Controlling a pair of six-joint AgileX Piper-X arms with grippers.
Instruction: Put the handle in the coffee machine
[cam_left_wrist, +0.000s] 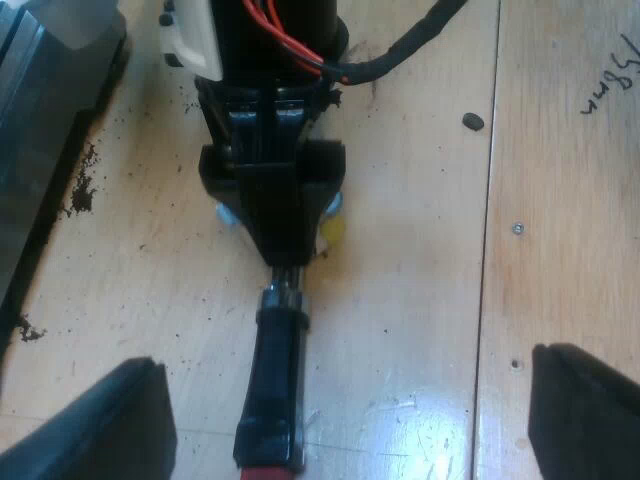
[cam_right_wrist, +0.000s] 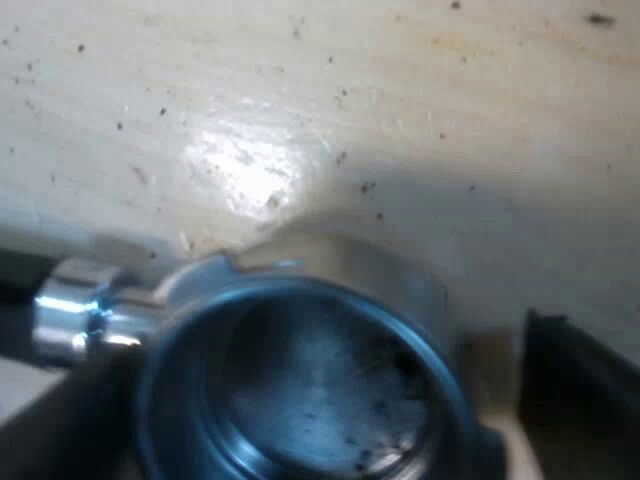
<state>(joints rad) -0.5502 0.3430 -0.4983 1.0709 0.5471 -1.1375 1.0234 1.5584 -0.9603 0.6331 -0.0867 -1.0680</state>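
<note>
Metal holder (cam_right_wrist: 310, 390), basket coffee-flecked

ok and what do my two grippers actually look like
The left gripper has two black fingers, broad, blunt wedges. The right gripper, seen at the metal holder, is a black block that narrows toward its fingers, with a cream-white casing on the arm behind it. Up close its fingers are the same black.
</note>
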